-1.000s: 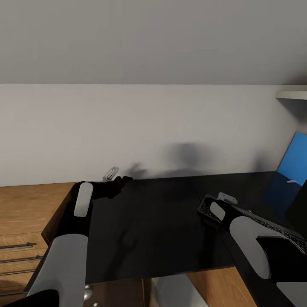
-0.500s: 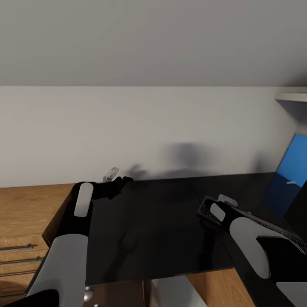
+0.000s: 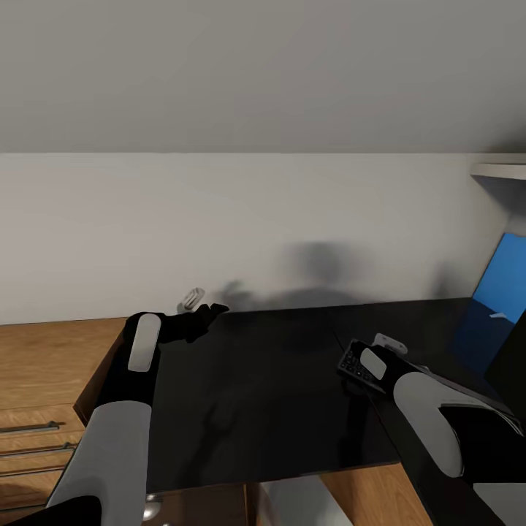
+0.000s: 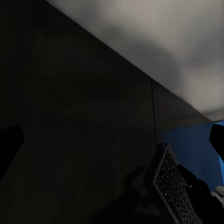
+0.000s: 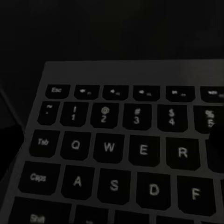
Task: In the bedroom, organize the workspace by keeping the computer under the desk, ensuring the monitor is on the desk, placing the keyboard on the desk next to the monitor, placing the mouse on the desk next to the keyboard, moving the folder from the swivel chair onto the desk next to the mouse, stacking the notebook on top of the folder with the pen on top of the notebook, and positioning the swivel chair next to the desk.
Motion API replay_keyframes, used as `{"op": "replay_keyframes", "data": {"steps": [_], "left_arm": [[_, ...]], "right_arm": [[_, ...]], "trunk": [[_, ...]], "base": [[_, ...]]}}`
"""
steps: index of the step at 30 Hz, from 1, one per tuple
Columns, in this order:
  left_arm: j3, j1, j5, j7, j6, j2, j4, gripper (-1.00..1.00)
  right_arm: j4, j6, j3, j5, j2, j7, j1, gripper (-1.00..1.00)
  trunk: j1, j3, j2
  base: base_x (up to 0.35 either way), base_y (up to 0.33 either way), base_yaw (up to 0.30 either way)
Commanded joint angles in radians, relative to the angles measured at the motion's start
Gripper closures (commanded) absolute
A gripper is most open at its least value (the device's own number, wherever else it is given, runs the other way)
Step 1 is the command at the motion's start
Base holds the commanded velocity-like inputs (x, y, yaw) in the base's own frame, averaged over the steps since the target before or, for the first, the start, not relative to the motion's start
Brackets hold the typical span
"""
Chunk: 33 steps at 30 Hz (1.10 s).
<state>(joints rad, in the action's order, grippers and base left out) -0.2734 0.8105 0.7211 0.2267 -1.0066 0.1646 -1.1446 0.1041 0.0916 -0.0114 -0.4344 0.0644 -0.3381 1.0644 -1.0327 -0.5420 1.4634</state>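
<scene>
The right gripper [image 3: 359, 363] pinches one end of the keyboard [image 3: 356, 362] between its jaws and has carried it a little further over the desk [image 3: 270, 380], so setting it down looks close, while the left gripper [image 3: 212, 312] is spread.

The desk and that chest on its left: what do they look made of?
The desk top looks like smooth, slightly glossy black laminate or painted board; it faintly mirrors the blue folder. The chest looks like varnished wood, with visible grain and metal bar handles.
</scene>
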Motion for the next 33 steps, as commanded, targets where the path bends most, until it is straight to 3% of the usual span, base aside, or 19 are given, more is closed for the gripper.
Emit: {"op": "replay_keyframes", "data": {"steps": [1,8,16,33], "left_arm": [[-0.003,0.001,0.011,0.010,-0.004,0.001,0.000,-1.00],[-0.002,0.001,0.010,0.010,-0.004,0.001,0.001,-1.00],[-0.003,0.001,0.008,0.008,-0.004,0.001,0.000,-1.00],[-0.003,0.001,0.009,0.006,-0.007,0.001,-0.020,-1.00]], "right_arm": [[0.003,0.008,-0.001,0.003,0.000,-0.004,0.000,-1.00],[0.002,0.008,-0.001,0.005,0.000,-0.004,0.000,-1.00],[0.001,0.008,0.003,0.009,0.000,-0.068,0.000,-1.00],[0.000,0.012,0.006,0.033,0.000,-0.092,0.000,-1.00]], "trunk": [[0.000,-0.001,0.001],[0.000,0.003,0.001],[0.000,0.006,0.001],[0.000,0.006,0.001]], "base": [[0.000,0.000,0.000],[0.000,0.000,-0.093],[0.000,0.000,-0.148],[0.000,0.000,-0.013]]}}
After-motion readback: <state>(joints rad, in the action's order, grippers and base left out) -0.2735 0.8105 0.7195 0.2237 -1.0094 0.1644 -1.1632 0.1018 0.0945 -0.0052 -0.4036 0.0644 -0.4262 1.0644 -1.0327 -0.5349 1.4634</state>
